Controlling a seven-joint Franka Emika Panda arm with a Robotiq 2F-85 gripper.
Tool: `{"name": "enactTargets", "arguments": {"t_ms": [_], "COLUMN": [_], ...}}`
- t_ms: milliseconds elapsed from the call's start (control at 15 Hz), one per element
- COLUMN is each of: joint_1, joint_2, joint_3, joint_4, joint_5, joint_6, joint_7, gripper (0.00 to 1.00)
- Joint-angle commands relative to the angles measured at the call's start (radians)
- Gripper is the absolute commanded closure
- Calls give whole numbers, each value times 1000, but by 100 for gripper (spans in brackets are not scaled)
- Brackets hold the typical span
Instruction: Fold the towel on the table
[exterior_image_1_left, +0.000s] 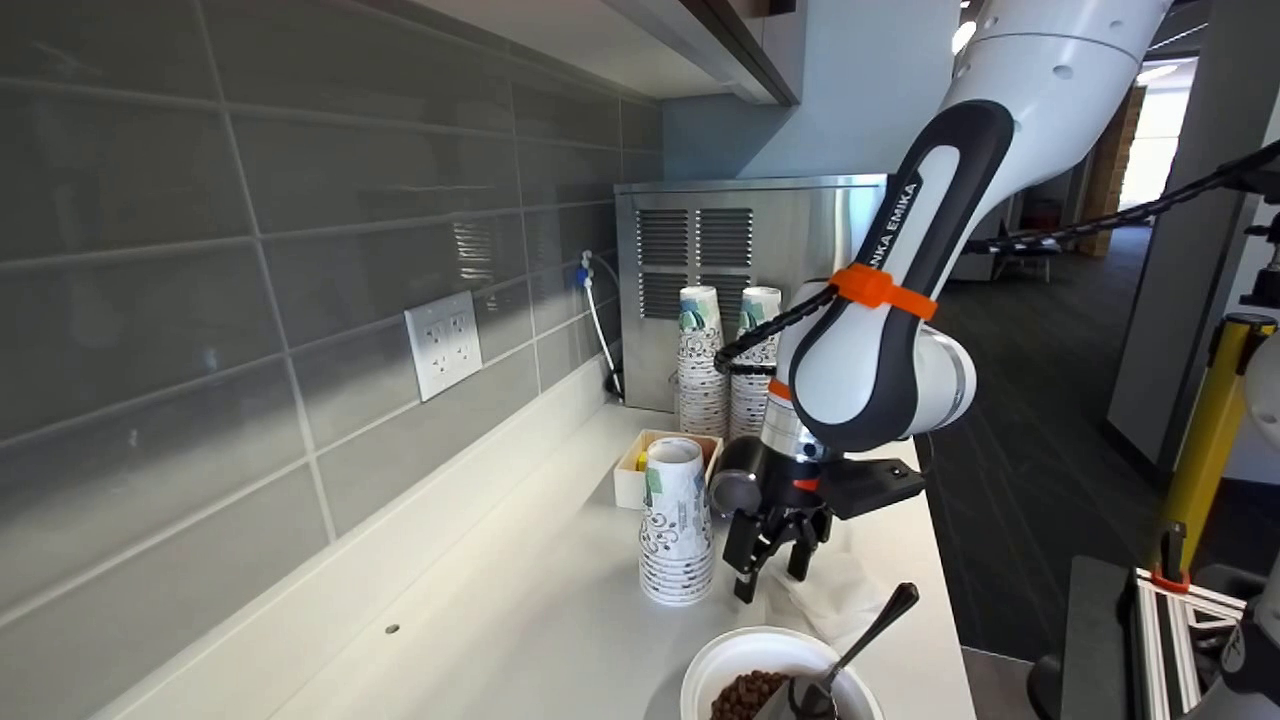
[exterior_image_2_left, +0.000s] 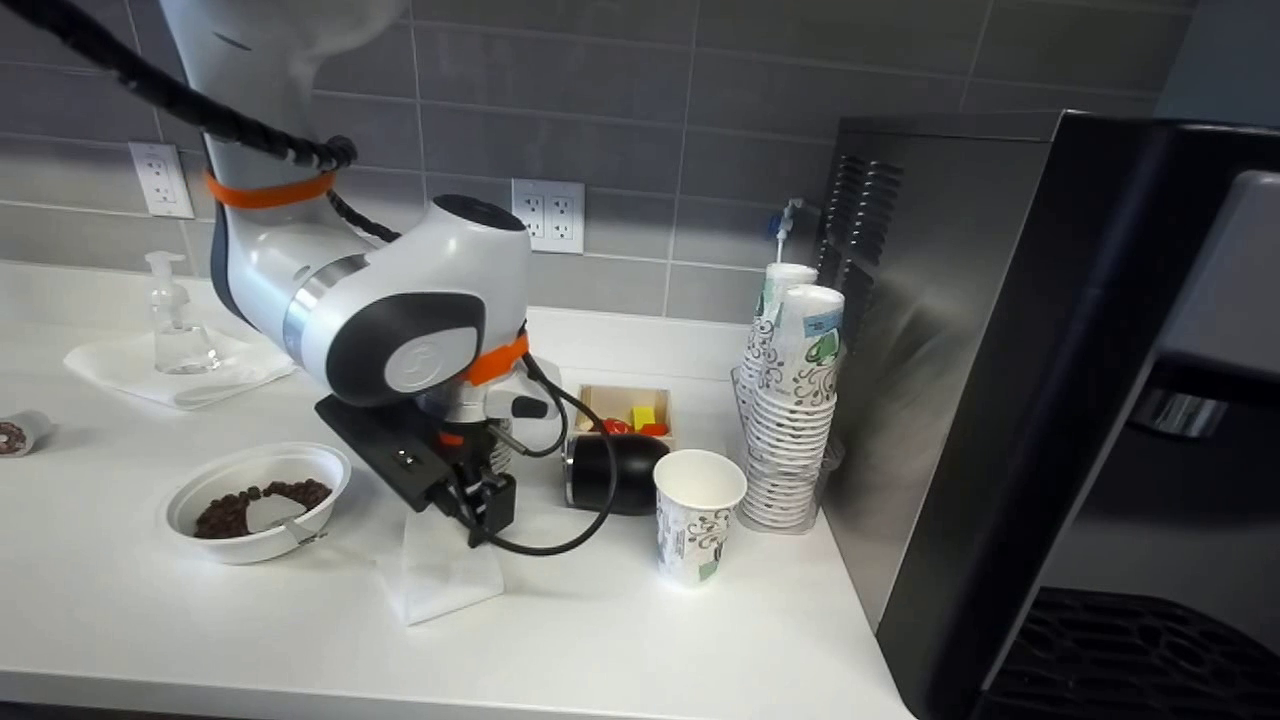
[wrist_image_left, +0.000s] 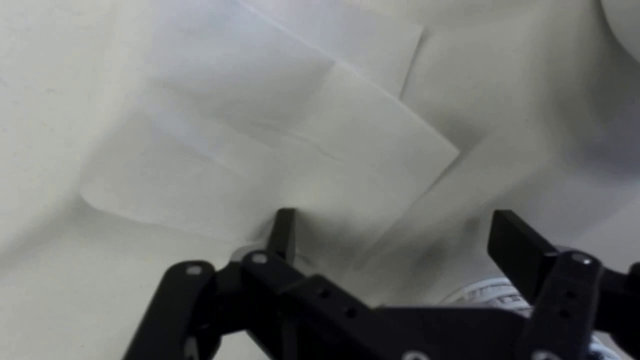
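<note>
The towel is a thin white sheet lying on the off-white table (exterior_image_2_left: 640, 650). In the wrist view the towel (wrist_image_left: 300, 145) shows creases and overlapping layers, with one corner pointing right. In both exterior views the towel (exterior_image_1_left: 840, 595) (exterior_image_2_left: 445, 580) is beside the bowl, partly hidden by the arm in one place. My gripper (exterior_image_1_left: 772, 580) points down at the towel's edge near the cup stack. In the wrist view the gripper (wrist_image_left: 395, 220) is open, with nothing between its fingers. The left finger is over the towel; I cannot tell whether it touches.
A white bowl (exterior_image_1_left: 750, 640) of brown pieces holds a spoon. A cup stack (exterior_image_1_left: 677, 530) stands close beside the gripper. A single cup (exterior_image_2_left: 700, 520), tall cup stacks (exterior_image_2_left: 795, 420), a dark tumbler (exterior_image_2_left: 620, 475) on its side and a small box (exterior_image_2_left: 590, 400) stand nearby.
</note>
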Motion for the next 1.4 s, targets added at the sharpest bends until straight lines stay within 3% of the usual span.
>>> {"name": "enactTargets", "arguments": {"t_ms": [0,333,600,933,1333], "joint_1": [3,-53,-140,-242,-306], "joint_2": [-19,-13,-38,-100,-190], "joint_3": [-9,41,122,226,309], "joint_4": [0,0,2,6,6], "joint_5": [1,34,66,110,163], "joint_6": [-26,-4,-1,-35,-87], "joint_7": [3,-33,-63,-90,-92], "gripper": [0,0,0,0,0]}}
